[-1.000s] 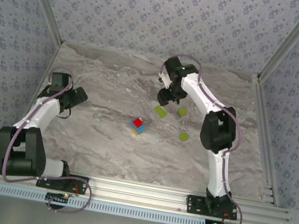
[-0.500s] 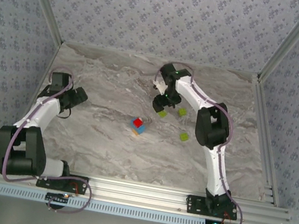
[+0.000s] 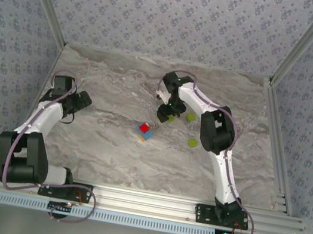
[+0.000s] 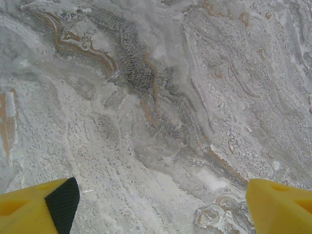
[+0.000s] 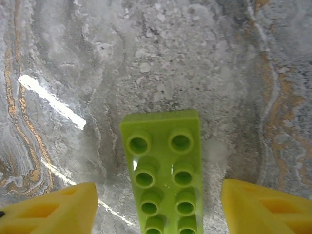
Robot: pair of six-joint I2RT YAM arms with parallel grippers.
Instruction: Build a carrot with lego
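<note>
A small joined stack of red, blue and orange bricks stands near the middle of the marble table. Three lime-green bricks lie to its right: one under my right gripper, one just right of that, one nearer. In the right wrist view the long lime-green brick lies studs up between my open yellow fingers, with gaps on both sides. My left gripper hovers open at the table's left, with bare marble between its fingertips.
Patterned walls and aluminium rails border the marble table on all sides. The arm bases are bolted to the rail at the near edge.
My right gripper has moved left and nearer, coming down over the leftmost lime-green brick. The left arm has stayed still.
</note>
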